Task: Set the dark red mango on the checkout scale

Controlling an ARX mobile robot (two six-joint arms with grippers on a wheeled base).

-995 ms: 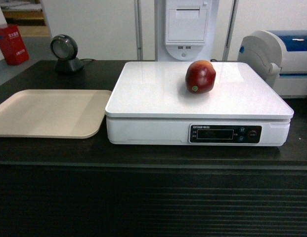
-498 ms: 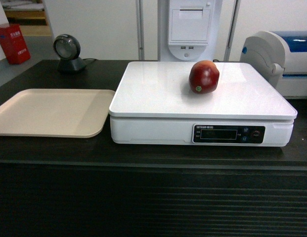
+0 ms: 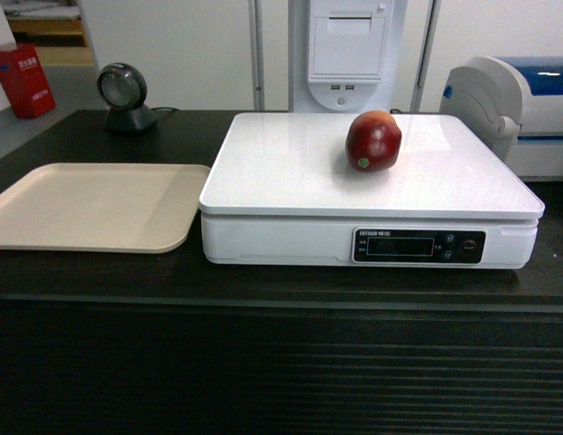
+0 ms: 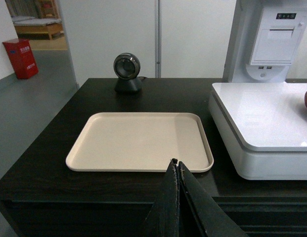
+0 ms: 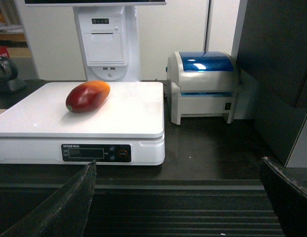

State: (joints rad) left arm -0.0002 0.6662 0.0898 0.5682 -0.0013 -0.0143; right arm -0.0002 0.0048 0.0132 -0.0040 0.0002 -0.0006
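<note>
Now one dark red mango [image 3: 373,142] rests on scale [image 3: 299,172] top, toward rear right, clear of all edges. One scale sits on black bench [image 3: 91,272]; one beige tray [image 3: 82,204] just left of scale, small gap between. Left gripper [image 4: 176,170] pressed closed, empty, short of tray's near rim. Right gripper [image 5: 178,197] spread wide, empty, before bench front. Right wrist view alone shows whole printer [image 5: 202,86] right of scale.
</note>
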